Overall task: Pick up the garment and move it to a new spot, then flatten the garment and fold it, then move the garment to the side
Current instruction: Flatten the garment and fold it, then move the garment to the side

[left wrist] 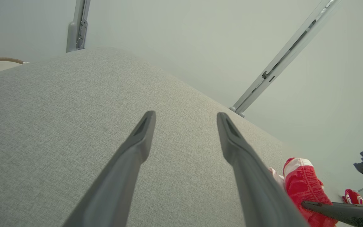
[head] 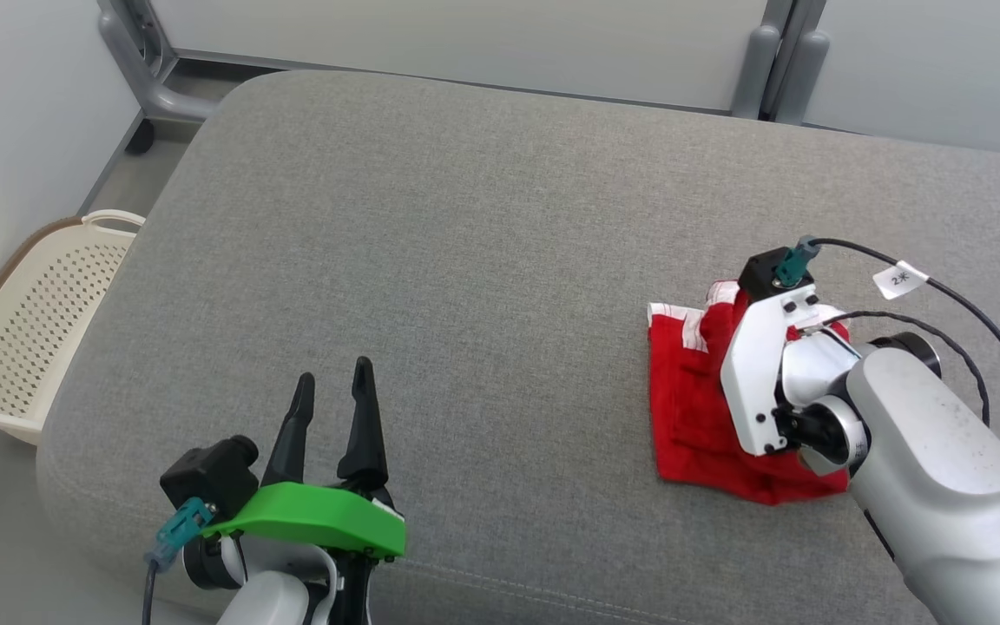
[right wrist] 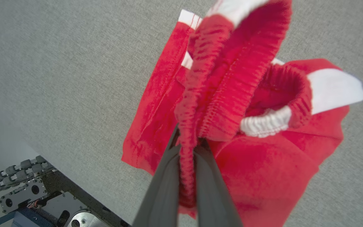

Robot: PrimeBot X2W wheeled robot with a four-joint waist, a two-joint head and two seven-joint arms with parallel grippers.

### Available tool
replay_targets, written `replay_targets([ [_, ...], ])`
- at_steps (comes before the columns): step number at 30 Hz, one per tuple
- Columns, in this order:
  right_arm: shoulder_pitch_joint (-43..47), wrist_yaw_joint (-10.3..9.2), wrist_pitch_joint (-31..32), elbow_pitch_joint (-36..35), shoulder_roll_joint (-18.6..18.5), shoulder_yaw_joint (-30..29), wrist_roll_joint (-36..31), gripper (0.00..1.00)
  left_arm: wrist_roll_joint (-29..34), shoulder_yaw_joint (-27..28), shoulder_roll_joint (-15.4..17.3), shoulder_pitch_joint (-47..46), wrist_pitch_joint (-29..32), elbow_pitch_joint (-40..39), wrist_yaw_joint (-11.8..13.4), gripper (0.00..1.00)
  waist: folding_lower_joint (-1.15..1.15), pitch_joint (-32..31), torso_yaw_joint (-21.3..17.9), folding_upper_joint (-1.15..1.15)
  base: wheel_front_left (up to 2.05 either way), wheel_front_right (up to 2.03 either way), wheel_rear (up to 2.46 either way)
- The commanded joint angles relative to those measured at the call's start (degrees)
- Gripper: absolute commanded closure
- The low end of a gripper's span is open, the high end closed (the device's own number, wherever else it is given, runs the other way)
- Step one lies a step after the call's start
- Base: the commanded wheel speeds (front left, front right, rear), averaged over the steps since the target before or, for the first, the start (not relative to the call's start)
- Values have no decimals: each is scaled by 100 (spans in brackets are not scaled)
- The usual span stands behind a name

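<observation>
The right gripper (right wrist: 188, 142) is clamped on the waistband of the garment (head: 687, 408), about to let go of that edge. The rest lies on the cushion (head: 465, 260), right end. The left gripper (head: 332, 378) stands wide at the cushion's front.

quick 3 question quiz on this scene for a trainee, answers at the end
1. True or false: the left gripper is open and holds nothing.
2. The right gripper is shut on: A a towel, B the red garment, C nothing.
3. Fill in: in the head view the cream basket stands off the grey cushion's ___ edge.
Key: 1 true; 2 B; 3 left.
</observation>
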Motion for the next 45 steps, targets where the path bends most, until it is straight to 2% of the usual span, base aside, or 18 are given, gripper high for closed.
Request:
replay_targets([
  [1, -44, -1, 39, 59, -24, 62, -31, 100, 56, 33, -21, -79, -23, 33, -40, 0, 0, 1, 6, 0, 0, 0, 0],
  [2, -59, -1, 55, 98, -20, 116, -54, 100, 60, 35, -33, -81, -26, 42, -46, 0, 0, -2, 7, 0, 0, 0, 0],
  [3, -84, -1, 63, 120, -22, 165, -77, 95, 64, 42, -40, -81, -29, 51, -56, 0, 0, -6, 6, 0, 0, 0, 0],
  [4, -102, -1, 42, 142, -20, 214, -98, 67, 69, 51, -46, -79, -33, 60, -70, 0, 0, -13, 2, 0, 0, 0, 0],
  [5, -107, -1, 43, 165, -17, 272, -120, 47, 66, 57, -51, -75, -36, 66, -80, 0, 0, -21, -3, 0, 0, 0, 0],
  [6, -105, -1, 54, 186, -14, 318, -130, 9, 64, 64, -54, -71, -37, 75, -89, 0, 0, -31, -11, 0, 0, 0, 0],
  [7, -108, -1, 34, 195, -8, 352, -128, 0, 70, 70, -56, -67, -37, 85, -81, 0, 0, -40, -20, 0, 0, 0, 0],
  [15, -229, -1, -214, -100, 137, 522, 229, 0, 95, 114, -8, 44, -48, 111, -64, 0, 0, -175, -184, 0, 0, 0, 0],
  [21, -364, -2, -524, -430, 93, 369, 340, 0, 115, 121, 49, 114, -45, 39, -19, 0, 0, -213, -342, 0, 0, 0, 0],
  [28, -283, -2, -1129, -577, -87, -366, 404, 0, 177, 87, 156, 164, 22, -84, 37, 0, 0, -244, -563, 0, 0, 0, 0],
  [36, 340, -1, -1393, -446, -397, -1373, 551, 0, 237, 8, 253, 216, 137, -271, 131, 0, 0, -173, -771, 0, 0, 0, 0],
  [41, 756, -1, -1500, -268, -293, -1776, 676, 0, 342, -83, 347, 187, 241, -382, 185, 0, 0, -48, -856, 0, 0, 0, 0],
  [45, 852, -1, -1552, -46, -176, -1855, 800, 0, 399, -124, 404, 84, 318, -468, 215, 0, 0, 59, -825, 0, 0, 0, 0],
])
